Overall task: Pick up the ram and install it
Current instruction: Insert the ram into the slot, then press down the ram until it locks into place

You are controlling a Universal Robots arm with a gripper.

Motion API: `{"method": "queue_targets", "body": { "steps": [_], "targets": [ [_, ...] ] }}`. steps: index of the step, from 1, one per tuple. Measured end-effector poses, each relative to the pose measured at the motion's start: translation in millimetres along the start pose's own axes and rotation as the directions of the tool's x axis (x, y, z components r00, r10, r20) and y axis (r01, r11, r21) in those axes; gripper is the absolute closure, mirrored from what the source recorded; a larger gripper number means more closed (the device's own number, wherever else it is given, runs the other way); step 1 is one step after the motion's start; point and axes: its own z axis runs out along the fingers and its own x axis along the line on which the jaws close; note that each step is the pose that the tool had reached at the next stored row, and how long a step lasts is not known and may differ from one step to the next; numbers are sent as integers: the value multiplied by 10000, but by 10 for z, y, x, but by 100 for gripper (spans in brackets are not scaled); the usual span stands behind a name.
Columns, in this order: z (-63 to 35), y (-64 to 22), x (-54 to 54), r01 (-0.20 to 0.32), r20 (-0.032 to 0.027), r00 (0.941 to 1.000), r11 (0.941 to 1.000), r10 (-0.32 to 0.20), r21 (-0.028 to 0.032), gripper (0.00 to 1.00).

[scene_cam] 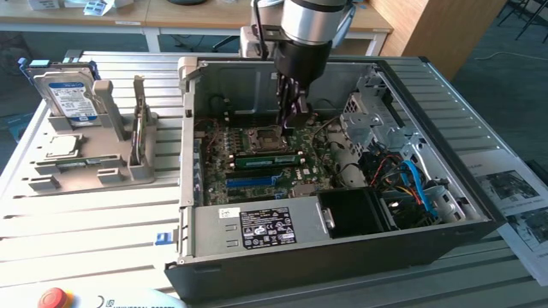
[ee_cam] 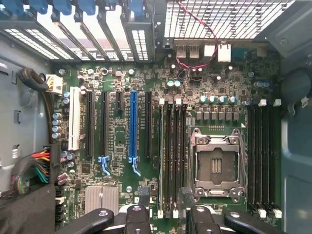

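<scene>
While the end effector (ee_cam: 163, 200) hangs partly open and empty, the ram (scene_cam: 267, 160) appears slotted just beneath, lengthwise across the exterior view.

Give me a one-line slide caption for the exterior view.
Open hand hangs inside the open computer case, over the green ram standing on the motherboard.
</scene>
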Motion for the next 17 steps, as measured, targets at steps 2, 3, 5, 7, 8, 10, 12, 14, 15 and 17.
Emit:
{"method": "queue_targets", "body": {
  "steps": [2,3,5,7,8,10,12,14,15,17],
  "targets": [
    [-29,1,0,0,0,10000,10000,0,0,64],
    [-44,2,1,0,0,10000,10000,0,0,64],
    [-72,3,1,0,0,10000,10000,0,0,64],
    [-101,4,1,0,0,10000,10000,0,0,64],
    [-109,4,2,0,-1,10000,10000,0,-1,64],
    [-108,4,2,1,0,10000,10000,-1,0,64],
    [-108,4,2,1,0,10000,10000,-1,0,64],
    [-109,4,2,0,-1,10000,10000,0,0,64],
    [-109,4,2,1,-1,10000,10000,-1,0,64],
    [-109,4,2,0,-1,10000,10000,0,-1,64]
  ]
}}
